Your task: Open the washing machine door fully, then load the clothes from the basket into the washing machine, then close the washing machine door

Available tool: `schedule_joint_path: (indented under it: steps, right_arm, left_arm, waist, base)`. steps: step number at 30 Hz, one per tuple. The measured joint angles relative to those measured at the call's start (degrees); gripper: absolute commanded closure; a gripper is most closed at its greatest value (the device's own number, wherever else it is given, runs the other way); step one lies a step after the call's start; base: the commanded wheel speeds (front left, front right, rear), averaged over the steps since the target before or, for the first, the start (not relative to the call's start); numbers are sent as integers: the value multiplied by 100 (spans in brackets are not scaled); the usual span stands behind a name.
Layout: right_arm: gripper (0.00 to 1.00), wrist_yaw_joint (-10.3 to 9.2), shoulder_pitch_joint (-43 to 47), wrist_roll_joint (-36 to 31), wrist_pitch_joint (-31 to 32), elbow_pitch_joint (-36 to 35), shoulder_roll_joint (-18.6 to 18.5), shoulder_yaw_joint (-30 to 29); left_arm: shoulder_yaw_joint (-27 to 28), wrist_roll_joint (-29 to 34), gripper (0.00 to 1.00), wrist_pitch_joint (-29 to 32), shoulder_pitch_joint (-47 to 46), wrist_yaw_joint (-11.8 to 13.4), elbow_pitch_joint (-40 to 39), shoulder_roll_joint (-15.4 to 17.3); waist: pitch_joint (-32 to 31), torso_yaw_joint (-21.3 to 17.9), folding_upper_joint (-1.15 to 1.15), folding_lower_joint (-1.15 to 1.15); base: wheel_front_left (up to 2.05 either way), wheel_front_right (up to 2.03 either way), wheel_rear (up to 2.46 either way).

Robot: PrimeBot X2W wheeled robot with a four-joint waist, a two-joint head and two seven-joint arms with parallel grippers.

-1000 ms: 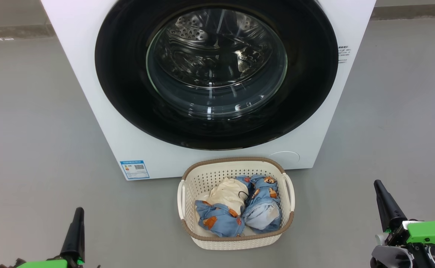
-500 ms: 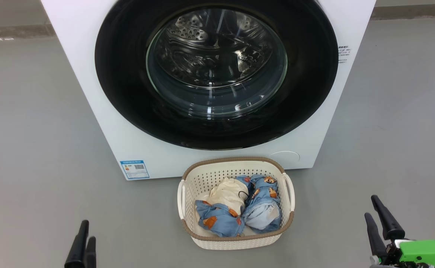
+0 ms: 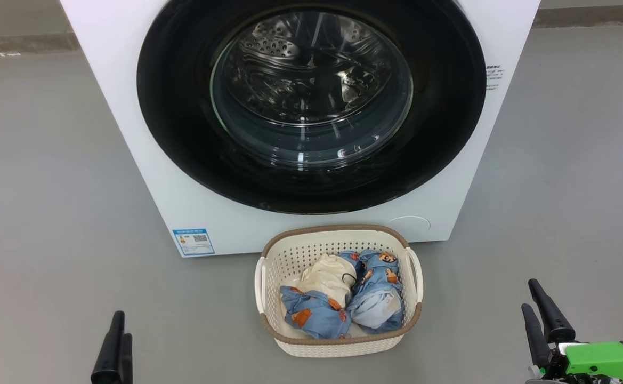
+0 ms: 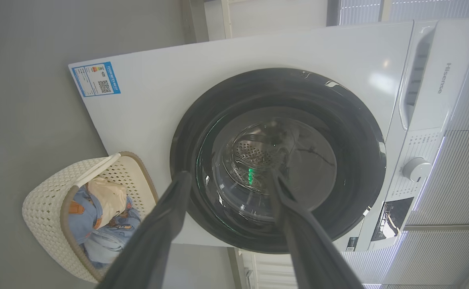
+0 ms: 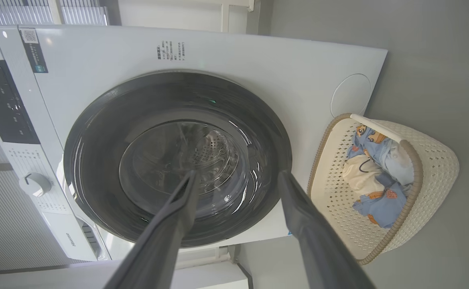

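Note:
The white washing machine (image 3: 130, 106) stands ahead of me, and its round black door (image 3: 183, 133) with the glass bowl window lies flush against the front. On the floor right before it sits the cream basket (image 3: 338, 230), holding the clothes (image 3: 316, 314): light blue pieces with orange prints and one cream piece. At the lower left my left gripper (image 3: 123, 324) is low, well left of the basket. My right gripper (image 3: 528, 293) is at the lower right, well right of it. Both wrist views show fingers spread apart, left gripper (image 4: 229, 173) and right gripper (image 5: 238, 173), with nothing between them.
Grey floor (image 3: 50, 186) spreads to both sides of the machine and the basket. A blue label sticker (image 3: 193, 241) marks the machine's lower front corner. The left wrist view shows a control knob (image 4: 417, 168) on the machine's panel.
Both grippers have gone from shut to open. Both have sunk lower in the head view. The basket, clothes and door have stayed put.

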Motion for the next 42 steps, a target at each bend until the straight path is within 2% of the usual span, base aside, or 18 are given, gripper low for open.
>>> schedule_joint_path:
  steps: [19, 42]
  right_arm:
    - [0, 0, -169, -1212, -268, 1, -127, 355]
    - [0, 0, -370, -2886, -680, 48, -266, 759]
  left_arm:
    - [-132, 956, 0, -298, -14, 0, -158, 113]
    - [-305, 3038, 0, -700, -22, 0, -234, 280]
  waist:
    - [21, 31, 0, -1]
    - [77, 64, 0, -1]
  base:
    - [0, 0, 0]
    - [0, 0, 0]
